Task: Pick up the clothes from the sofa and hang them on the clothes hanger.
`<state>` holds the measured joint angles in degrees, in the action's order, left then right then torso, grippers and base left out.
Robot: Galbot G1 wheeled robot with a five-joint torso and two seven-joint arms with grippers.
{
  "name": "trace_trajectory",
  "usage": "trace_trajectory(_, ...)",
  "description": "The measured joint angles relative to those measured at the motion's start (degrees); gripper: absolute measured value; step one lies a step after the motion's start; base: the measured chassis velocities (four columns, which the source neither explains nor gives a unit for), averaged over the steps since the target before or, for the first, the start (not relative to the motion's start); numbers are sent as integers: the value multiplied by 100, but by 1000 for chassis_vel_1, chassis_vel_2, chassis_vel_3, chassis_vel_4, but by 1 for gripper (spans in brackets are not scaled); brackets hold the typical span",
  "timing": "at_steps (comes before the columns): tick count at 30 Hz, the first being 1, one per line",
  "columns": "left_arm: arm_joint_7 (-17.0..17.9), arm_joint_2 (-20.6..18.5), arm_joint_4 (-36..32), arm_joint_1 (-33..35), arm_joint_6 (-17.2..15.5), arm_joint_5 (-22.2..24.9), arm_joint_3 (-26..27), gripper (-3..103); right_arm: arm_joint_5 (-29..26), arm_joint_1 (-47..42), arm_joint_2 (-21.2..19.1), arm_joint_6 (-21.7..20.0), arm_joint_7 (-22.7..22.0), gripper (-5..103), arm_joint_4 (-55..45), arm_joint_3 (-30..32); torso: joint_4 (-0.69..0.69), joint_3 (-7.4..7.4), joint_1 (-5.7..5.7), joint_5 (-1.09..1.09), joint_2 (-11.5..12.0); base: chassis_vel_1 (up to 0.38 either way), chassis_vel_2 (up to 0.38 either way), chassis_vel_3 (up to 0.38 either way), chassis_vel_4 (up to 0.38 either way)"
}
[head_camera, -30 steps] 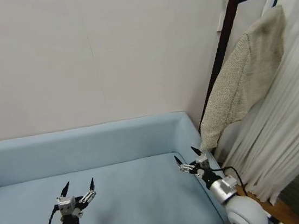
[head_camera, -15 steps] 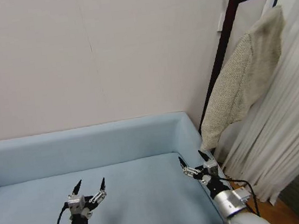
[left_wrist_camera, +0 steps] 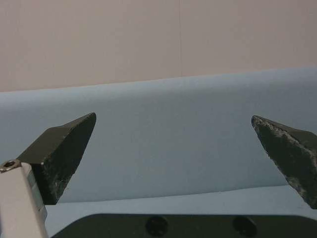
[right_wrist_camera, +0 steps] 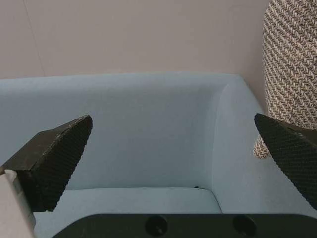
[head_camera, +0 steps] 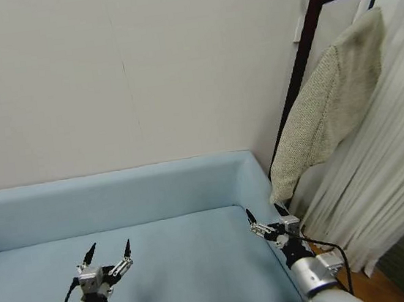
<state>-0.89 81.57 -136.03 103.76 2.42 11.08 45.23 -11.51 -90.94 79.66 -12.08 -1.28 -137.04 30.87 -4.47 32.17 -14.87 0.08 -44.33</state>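
Since half a second ago: left hand (head_camera: 109, 245) has shifted a little toward the sofa's left end; right hand (head_camera: 263, 211) has edged slightly right, toward the armrest. Rack and wall hold their place in the head view, so the arms moved and not the camera.

Left hand: fingers spread wide, nothing between them, hovering over the front of the seat, left of its middle. Left wrist view (left_wrist_camera: 173, 117) shows bare blue upholstery between the tips.

Right hand: also wide open and holding nothing, over the seat's right end, just inside the armrest. Right wrist view (right_wrist_camera: 173, 117) looks into the sofa's back right corner.

Sofa (head_camera: 156, 193): no clothing on the visible seat or back.

Knit sweater (head_camera: 329, 106): on a hanger hooked over an upper bar of the clothes rack (head_camera: 306, 35), which stands just beyond the sofa's right end, its hem hanging near the armrest. Curtain (head_camera: 396, 171) behind.

Judgement: hanging looks done for this piece. The sofa's left end runs out of view, so more clothes cannot be ruled out.
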Motion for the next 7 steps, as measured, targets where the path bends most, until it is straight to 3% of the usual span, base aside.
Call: trace_trajectory(7,-17,-19,-12,-6,-52,28,8,100,-11,12,-16,-1,-4,100,0,-2,0,0,0,0,0,0,0,0,0)
